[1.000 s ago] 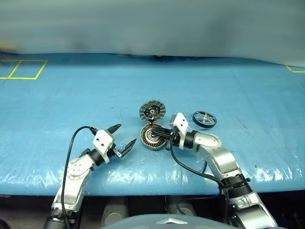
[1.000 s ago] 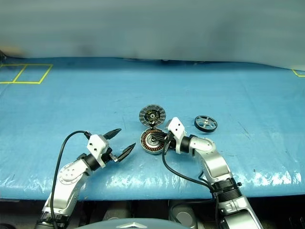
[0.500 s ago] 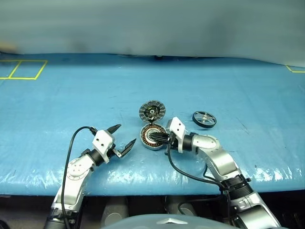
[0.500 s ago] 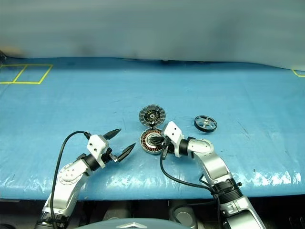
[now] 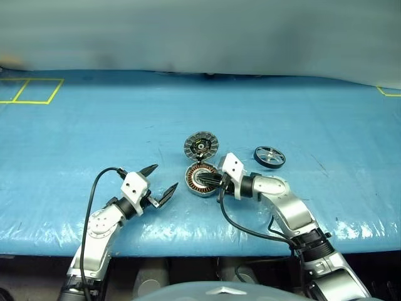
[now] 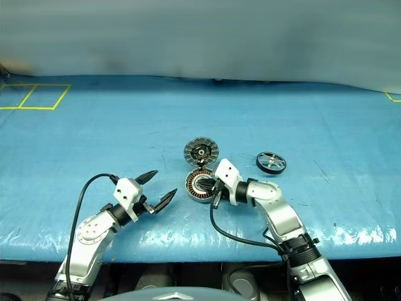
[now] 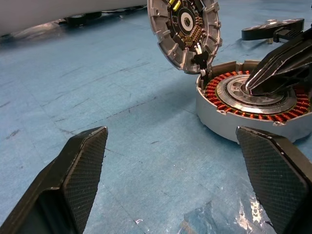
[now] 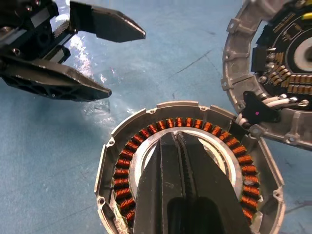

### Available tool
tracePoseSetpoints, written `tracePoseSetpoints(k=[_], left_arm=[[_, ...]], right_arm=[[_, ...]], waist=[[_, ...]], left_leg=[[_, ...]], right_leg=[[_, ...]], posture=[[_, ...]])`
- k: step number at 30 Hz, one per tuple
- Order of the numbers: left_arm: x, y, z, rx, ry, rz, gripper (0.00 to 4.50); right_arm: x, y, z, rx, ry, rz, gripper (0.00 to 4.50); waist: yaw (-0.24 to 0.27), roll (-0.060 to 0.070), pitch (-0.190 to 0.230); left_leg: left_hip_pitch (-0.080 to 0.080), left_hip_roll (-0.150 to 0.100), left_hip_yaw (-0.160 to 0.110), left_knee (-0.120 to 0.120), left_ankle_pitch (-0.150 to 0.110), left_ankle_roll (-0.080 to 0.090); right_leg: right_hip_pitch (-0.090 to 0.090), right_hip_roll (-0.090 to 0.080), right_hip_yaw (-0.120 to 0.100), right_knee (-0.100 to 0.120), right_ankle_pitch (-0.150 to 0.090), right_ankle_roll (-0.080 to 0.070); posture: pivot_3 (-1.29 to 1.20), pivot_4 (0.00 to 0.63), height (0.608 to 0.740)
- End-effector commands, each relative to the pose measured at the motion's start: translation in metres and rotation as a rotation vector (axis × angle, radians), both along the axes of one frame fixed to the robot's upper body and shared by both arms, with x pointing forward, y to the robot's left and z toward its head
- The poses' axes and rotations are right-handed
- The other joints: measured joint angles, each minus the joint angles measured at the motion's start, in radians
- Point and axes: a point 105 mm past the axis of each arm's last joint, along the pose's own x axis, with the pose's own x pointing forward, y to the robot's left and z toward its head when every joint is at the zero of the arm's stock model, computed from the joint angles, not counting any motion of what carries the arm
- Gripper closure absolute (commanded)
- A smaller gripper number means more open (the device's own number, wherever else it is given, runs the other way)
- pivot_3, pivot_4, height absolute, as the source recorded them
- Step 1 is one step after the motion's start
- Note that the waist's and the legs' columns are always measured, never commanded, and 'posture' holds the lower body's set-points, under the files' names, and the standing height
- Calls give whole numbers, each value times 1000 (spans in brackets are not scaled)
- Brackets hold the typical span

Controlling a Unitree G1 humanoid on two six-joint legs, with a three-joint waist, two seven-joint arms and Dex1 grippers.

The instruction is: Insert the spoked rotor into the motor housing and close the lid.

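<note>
The motor housing (image 5: 199, 180) lies on the blue table with its copper windings showing. Its ribbed lid (image 5: 201, 147) stands open, hinged at the far rim. The spoked rotor (image 5: 269, 156) lies flat to the housing's right, apart from it. My right gripper (image 8: 175, 134) is shut with nothing in it, and its tips rest over the housing's (image 8: 112, 161) pale centre. My left gripper (image 5: 166, 175) hangs open and empty to the left of the housing (image 7: 219, 122), a short way off and pointing at it. The lid (image 7: 185, 24) and the rotor (image 7: 273, 29) lie beyond.
The blue plastic-covered table (image 5: 94, 119) stretches wide on all sides. Yellow tape squares (image 5: 28, 91) mark the far left corner, and there is more tape at the far right (image 5: 390, 92). The table's front edge runs just below both arms.
</note>
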Motion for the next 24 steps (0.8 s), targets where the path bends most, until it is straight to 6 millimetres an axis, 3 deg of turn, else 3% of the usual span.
tracePoseSetpoints(k=[1,13,24], left_arm=[[1,-2,6,1,-34,-11,0],[1,-1,5,6,-30,-6,0],[0,0,4,4,-26,0,0]], right_arm=[[3,0,24,56,-62,1,4466],[-2,6,7,13,-22,21,4466],[-2,-2,-17,-160,-38,20,4466]], waist=[[0,0,0],[-1,0,0],[0,0,0]], left_leg=[[0,0,0,0,0,0],[0,0,0,-1,0,0],[0,0,0,-1,0,0]], right_leg=[[0,0,0,0,0,0],[-1,0,0,0,1,2],[0,0,0,0,1,1]], posture=[[0,150,740],[0,150,740],[0,150,740]])
